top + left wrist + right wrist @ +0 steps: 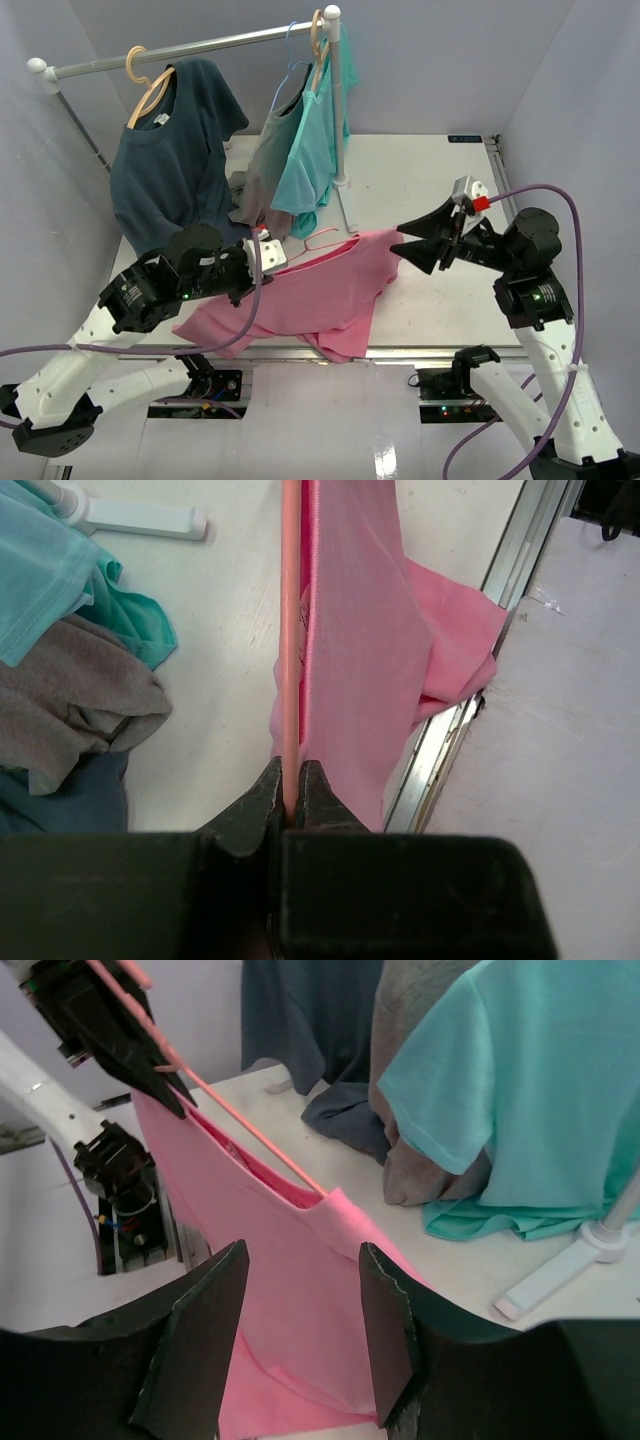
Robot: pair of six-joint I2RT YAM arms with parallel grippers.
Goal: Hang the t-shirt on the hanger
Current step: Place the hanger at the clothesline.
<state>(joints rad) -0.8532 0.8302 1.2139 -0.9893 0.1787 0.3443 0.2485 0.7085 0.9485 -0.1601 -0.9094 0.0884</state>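
The left gripper (291, 776) is clamping shut on the hanger (290, 630), with both fingers pressing the thin pink wire between them at the lower centre of the left wrist view. From the fingers, the wire is running straight up the frame. The t-shirt (360, 640) is hanging along the wire's right side and is spilling over the bench (230, 630) edge at the right.

In the right wrist view, the right gripper (300, 1335) is standing open, with its two dark fingers spread at the bottom of the frame. The pink fabric is showing in the gap beyond them. The wire is slanting down from the upper left and is entering the shirt's neck opening at mid-frame.

In the top view, the t-shirt is stretching between the two grippers at the centre, with its lower part lying on the bench's near edge.

A turquoise shirt (520, 1080) and a grey garment (405, 1060) are hanging at the top centre. A navy shirt (170, 150) is hanging on a wooden hanger (145, 85) from the rail (200, 45) at the upper left.
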